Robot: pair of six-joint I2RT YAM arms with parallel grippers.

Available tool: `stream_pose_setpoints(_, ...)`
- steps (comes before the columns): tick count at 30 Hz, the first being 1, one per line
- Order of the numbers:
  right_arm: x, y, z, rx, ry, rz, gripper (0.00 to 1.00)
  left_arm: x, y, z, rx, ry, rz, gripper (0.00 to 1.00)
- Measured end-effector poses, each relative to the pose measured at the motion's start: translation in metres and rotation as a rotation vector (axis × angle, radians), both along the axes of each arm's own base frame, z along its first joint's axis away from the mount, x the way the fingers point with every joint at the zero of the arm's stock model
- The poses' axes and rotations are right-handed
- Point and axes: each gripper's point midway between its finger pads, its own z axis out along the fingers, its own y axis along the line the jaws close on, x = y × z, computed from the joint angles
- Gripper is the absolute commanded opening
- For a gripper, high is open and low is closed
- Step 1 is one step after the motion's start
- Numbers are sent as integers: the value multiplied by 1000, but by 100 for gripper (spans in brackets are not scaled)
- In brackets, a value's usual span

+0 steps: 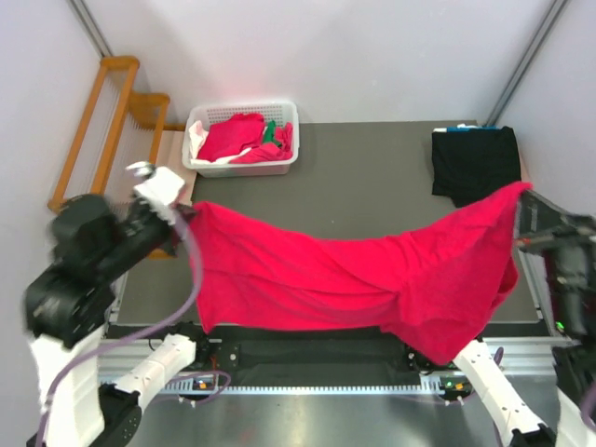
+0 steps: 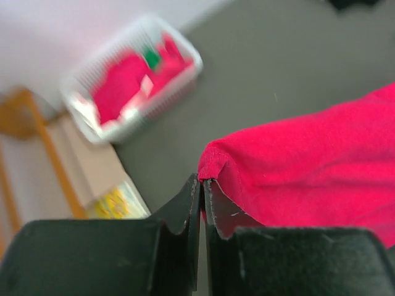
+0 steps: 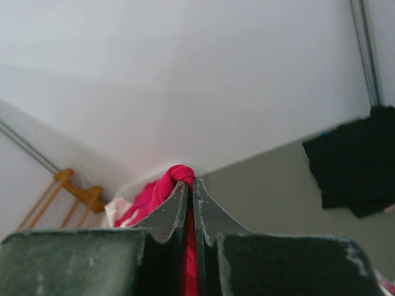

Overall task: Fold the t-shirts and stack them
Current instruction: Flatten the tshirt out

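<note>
Left jaws and right jaws each pinching red t-shirt (image 1: 345,279), stretched over table (image 1: 372,177), black t-shirt (image 1: 475,166) and basket (image 1: 242,169) beyond

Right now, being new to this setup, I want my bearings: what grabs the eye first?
A big red t-shirt stretched across the near side of the table, pinched at its ends by the left end effector and the right end effector. Behind it, a white basket of more red cloth sits far left, a black t-shirt far right.
</note>
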Motion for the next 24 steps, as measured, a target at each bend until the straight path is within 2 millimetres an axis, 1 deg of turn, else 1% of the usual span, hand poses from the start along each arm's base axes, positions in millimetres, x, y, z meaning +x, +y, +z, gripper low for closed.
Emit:
stream_pose_setpoints(2, 27, 2, -29, -9, 87, -20, 0, 16, -6, -46, 35, 130, -8, 3)
stream_pose_setpoints(3, 45, 4, -50, -20, 148, -29, 0, 25, -10, -76, 56, 211, -15, 2)
stream_pose_setpoints(4, 59, 6, -66, -29, 201, -34, 0, 30, -12, -97, 72, 268, -17, 1)
stream_pose_setpoints(5, 77, 9, -86, -39, 261, -40, 0, 35, -14, -122, 93, 337, -18, 1)
stream_pose_setpoints(7, 114, 15, -134, -60, 392, -50, 0, 47, -16, -166, 133, 447, -19, 0)
stream_pose_setpoints(9, 146, 21, -184, -77, 516, -56, 0, 56, -16, -200, 172, 528, -15, 0)
stream_pose_setpoints(10, 160, 23, -210, -84, 579, -61, 0, 61, -16, -213, 191, 553, -11, 0)
stream_pose_setpoints(11, 172, 24, -235, -89, 643, -68, 0, 67, -16, -223, 206, 571, -7, 0)
stream_pose_setpoints(13, 191, 25, -278, -96, 752, -77, 0, 80, -16, -235, 227, 581, -3, 0)
stream_pose_setpoints(15, 210, 23, -313, -90, 839, -93, 0, 93, -19, -242, 235, 581, 1, 0)
stream_pose_setpoints(16, 219, 21, -326, -84, 868, -100, 0, 102, -21, -244, 237, 577, 3, 0)
stream_pose_setpoints(20, 254, 12, -358, -42, 928, -129, 0, 127, -28, -260, 243, 595, 5, 0)
stream_pose_setpoints(22, 269, 7, -367, -21, 944, -140, 0, 137, -31, -266, 247, 608, 4, 0)
stream_pose_setpoints(24, 284, 3, -372, 1, 945, -144, 0, 144, -33, -270, 248, 612, 5, 0)
